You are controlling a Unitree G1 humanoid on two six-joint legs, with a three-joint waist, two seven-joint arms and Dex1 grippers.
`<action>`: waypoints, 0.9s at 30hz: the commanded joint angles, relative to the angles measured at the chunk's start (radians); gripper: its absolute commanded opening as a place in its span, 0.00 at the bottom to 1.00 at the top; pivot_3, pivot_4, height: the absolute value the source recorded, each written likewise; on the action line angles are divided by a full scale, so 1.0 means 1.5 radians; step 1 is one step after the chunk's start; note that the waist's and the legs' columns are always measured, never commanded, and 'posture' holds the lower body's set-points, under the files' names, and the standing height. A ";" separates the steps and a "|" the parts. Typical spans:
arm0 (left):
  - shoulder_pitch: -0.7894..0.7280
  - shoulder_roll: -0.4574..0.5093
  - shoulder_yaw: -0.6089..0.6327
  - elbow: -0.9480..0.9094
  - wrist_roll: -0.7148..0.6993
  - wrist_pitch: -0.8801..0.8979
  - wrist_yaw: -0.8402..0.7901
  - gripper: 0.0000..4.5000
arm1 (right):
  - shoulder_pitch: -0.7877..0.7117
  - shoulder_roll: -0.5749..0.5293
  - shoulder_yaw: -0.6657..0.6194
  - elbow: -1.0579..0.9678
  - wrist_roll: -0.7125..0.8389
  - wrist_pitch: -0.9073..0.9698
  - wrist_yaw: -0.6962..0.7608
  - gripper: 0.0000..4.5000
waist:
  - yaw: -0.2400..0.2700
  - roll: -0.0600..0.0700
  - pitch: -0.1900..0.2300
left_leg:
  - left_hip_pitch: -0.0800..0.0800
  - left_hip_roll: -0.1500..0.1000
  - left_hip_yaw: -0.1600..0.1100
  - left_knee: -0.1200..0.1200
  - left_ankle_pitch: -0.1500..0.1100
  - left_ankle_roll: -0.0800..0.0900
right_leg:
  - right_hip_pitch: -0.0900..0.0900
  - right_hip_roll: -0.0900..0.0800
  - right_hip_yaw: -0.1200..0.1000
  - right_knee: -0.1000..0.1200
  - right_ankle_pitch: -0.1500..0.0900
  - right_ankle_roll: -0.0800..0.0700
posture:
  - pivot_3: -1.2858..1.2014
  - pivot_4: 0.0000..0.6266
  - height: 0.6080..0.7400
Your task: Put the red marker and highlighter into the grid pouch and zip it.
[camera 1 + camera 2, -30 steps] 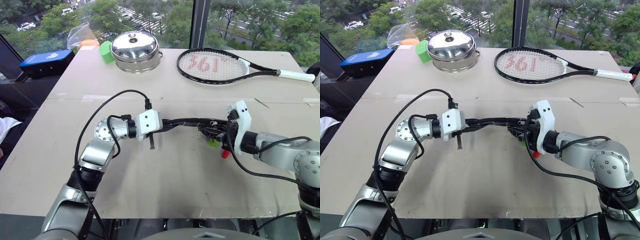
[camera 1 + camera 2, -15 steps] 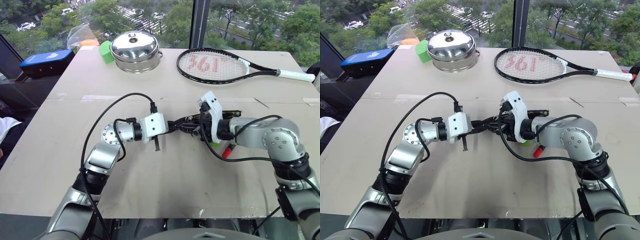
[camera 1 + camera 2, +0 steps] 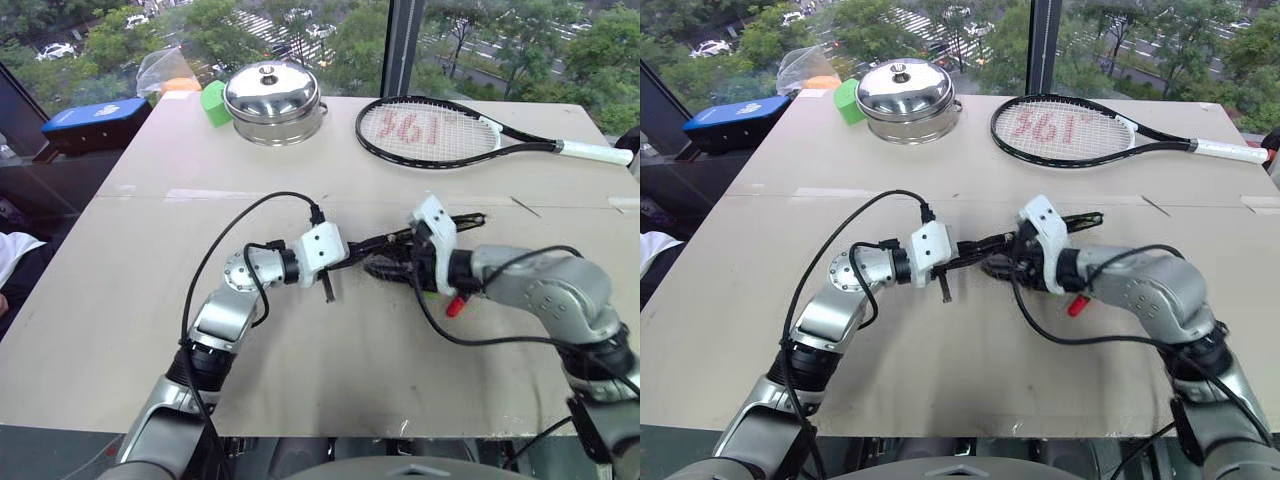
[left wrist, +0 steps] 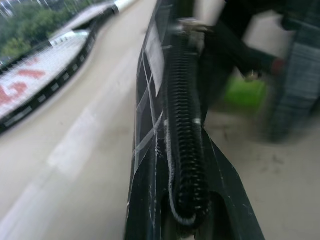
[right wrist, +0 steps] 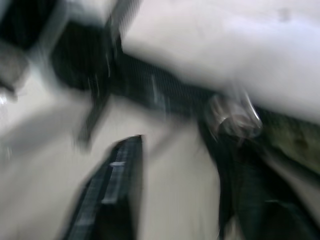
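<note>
The grid pouch, black with white lines, hangs on edge just above the table, its zipper side up. My left gripper is shut on the pouch's left end. Near the pouch's middle, my right gripper is open, its fingers spread on either side of the zipper pull's ring. The pouch's right end sticks out free past the right wrist. The red marker lies on the table under the right forearm. The highlighter shows as a green blur beside the pouch.
At the back of the table stand a lidded steel pot and a green block. A tennis racket lies to their right. A blue case sits off the table's back left corner.
My right gripper has slid left along the pouch from its right end toward the left gripper, rolled at the wrist, and its fingers have parted. The left gripper keeps its hold.
</note>
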 commanded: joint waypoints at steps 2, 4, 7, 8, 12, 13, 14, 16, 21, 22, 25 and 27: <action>-0.011 0.008 0.020 -0.015 -0.016 -0.016 0.009 0.00 | 0.056 -0.014 -0.170 -0.125 0.112 0.002 -0.042 0.30 | -0.004 0.000 0.000 | 0.001 0.000 0.000 0.000 0.000 0.000 | 0.000 0.001 0.001 0.000 0.000 0.000 | 0.52 0.24 1.00; -0.014 0.010 0.020 -0.009 -0.017 -0.019 0.008 0.00 | 0.066 -0.007 -0.213 -0.136 0.130 0.006 -0.094 0.10 | -0.004 0.000 0.000 | 0.001 0.001 0.000 0.000 0.000 0.000 | 0.000 0.001 0.001 0.001 0.000 0.000 | 0.52 0.24 1.00; -0.019 0.010 0.017 -0.001 -0.019 -0.026 0.006 0.00 | 0.056 0.007 -0.236 -0.117 0.147 0.016 -0.160 0.01 | -0.003 0.000 0.000 | 0.002 0.001 0.000 0.000 0.000 0.000 | 0.000 0.002 0.001 0.001 0.000 0.000 | 0.52 0.24 1.00; -0.021 0.010 0.016 0.002 -0.019 -0.029 0.004 0.00 | 0.051 0.008 -0.232 -0.107 0.139 0.017 -0.171 0.01 | -0.002 0.000 0.000 | 0.002 0.001 0.000 0.000 0.000 0.000 | 0.000 0.001 0.001 0.001 0.000 0.000 | 0.52 0.24 1.00; -0.028 0.008 0.011 0.010 -0.018 -0.039 0.001 0.00 | 0.029 0.014 -0.218 -0.069 0.132 0.027 -0.202 0.01 | -0.002 0.000 0.000 | 0.001 0.000 0.001 0.000 0.000 0.000 | 0.000 0.001 0.002 0.001 0.000 0.000 | 0.52 0.24 1.00; -0.029 0.008 0.010 0.010 -0.018 -0.040 0.001 0.00 | 0.024 0.014 -0.214 -0.063 0.129 0.032 -0.208 0.01 | -0.002 0.000 0.000 | 0.001 0.000 0.001 0.000 0.000 0.000 | 0.000 0.001 0.002 0.001 0.000 0.000 | 0.52 0.24 1.00; -0.029 0.008 0.010 0.010 -0.018 -0.041 0.001 0.00 | 0.019 0.013 -0.207 -0.057 0.123 0.037 -0.211 0.01 | -0.002 0.000 0.000 | 0.001 0.000 0.001 0.000 0.000 0.000 | 0.000 0.001 0.002 0.001 0.000 0.000 | 0.52 0.24 1.00; -0.029 0.008 0.007 0.008 -0.014 -0.048 0.000 0.00 | -0.002 0.012 -0.175 -0.039 0.092 0.040 -0.214 0.01 | -0.002 0.000 0.000 | 0.001 0.000 0.001 0.000 0.000 0.000 | 0.000 0.001 0.002 0.001 0.000 0.000 | 0.52 0.24 1.00; -0.025 0.010 -0.005 0.005 0.005 -0.068 0.003 0.00 | -0.085 -0.020 -0.014 -0.010 -0.044 0.014 -0.157 0.01 | -0.004 0.001 0.000 | 0.001 0.000 0.001 0.000 0.000 0.000 | -0.001 0.002 0.002 0.001 0.000 0.000 | 0.52 0.24 1.00; -0.024 0.010 -0.007 0.004 0.008 -0.071 0.004 0.00 | -0.092 -0.026 0.008 -0.009 -0.065 0.006 -0.144 0.01 | -0.003 0.000 0.000 | 0.001 0.000 0.001 0.000 0.000 0.000 | -0.001 0.002 0.002 0.001 0.000 0.000 | 0.52 0.24 1.00; -0.024 0.010 -0.005 0.006 0.012 -0.067 0.011 0.00 | -0.112 -0.002 0.004 0.003 -0.065 0.010 -0.125 0.01 | -0.001 0.000 0.000 | 0.001 0.000 0.001 0.000 0.000 0.000 | -0.001 0.001 0.002 0.000 0.000 0.000 | 0.52 0.24 1.00; -0.025 0.013 -0.005 0.009 0.017 -0.070 0.015 0.00 | -0.126 -0.008 0.027 0.008 -0.098 -0.003 -0.104 0.01 | -0.002 0.000 0.000 | 0.000 0.000 0.001 0.000 0.000 0.000 | -0.001 0.001 0.002 0.000 0.000 0.000 | 0.52 0.24 1.00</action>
